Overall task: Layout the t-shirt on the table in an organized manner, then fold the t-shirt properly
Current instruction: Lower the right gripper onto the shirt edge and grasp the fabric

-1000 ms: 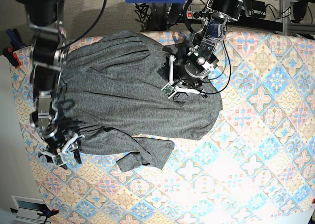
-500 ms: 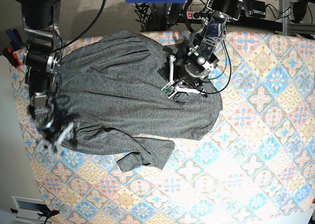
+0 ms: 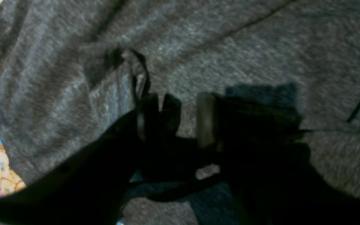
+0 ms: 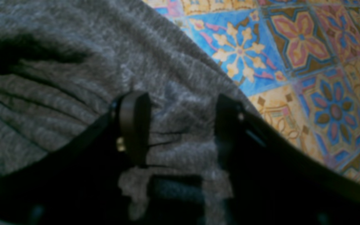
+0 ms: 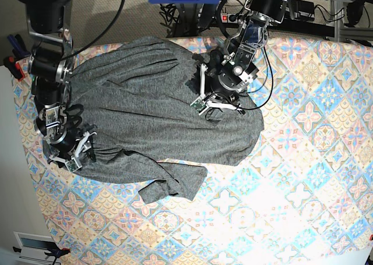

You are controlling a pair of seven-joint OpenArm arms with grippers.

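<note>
Heather-grey t-shirt [image 5: 145,96] lies on table [image 5: 315,160] patterned with blue, pink, cream floral tiles.

The t-shirt [image 5: 151,102] covers the upper left of the table [image 5: 303,160], rumpled into ridges along its left edge and at the folded sleeve near the front. The right half and front of the table lie bare and open to approach. The right gripper sits low on the cloth at the left hem, while the left gripper [image 5: 218,105] hovers near the collar, its cable looping beside it.
</note>
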